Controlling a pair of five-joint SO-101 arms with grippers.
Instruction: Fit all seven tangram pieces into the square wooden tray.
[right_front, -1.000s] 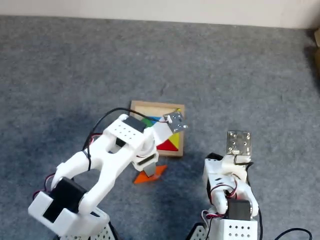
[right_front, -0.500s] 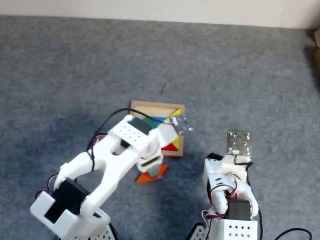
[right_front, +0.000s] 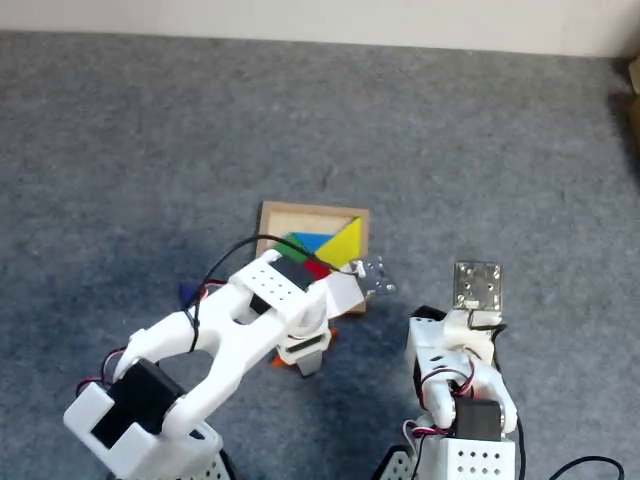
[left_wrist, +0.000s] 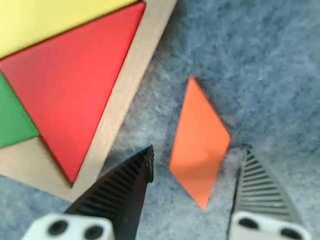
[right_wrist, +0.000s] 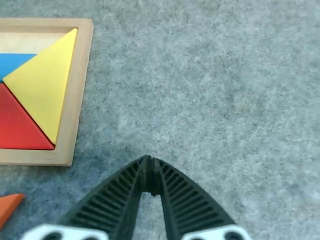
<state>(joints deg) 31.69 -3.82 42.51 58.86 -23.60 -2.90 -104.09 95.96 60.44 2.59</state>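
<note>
High view, from 9 o'clock across: a small dark blue shape lies on the grey table beside the left arm, too small to make out its outline. The arm slants toward 1 o'clock and covers the 6 o'clock edge of the square wooden tray. Inside the tray, a green piece, a blue piece, a yellow triangle and a sliver of red triangle lie flat, with bare wood along the 12 o'clock side.

Left wrist view: the orange parallelogram lies flat on the table, just outside the tray's rim and not touching it. The left end effector hangs over it with its fingers spread apart, one on each side of the piece; contact cannot be judged. The red triangle sits with one edge along the rim, and the green piece and yellow triangle are cut off by the frame.

Right wrist view: the right end effector, at 3 o'clock of the tray, has its fingers pressed together on nothing, above bare table. Only one corner of the orange parallelogram shows.
</note>
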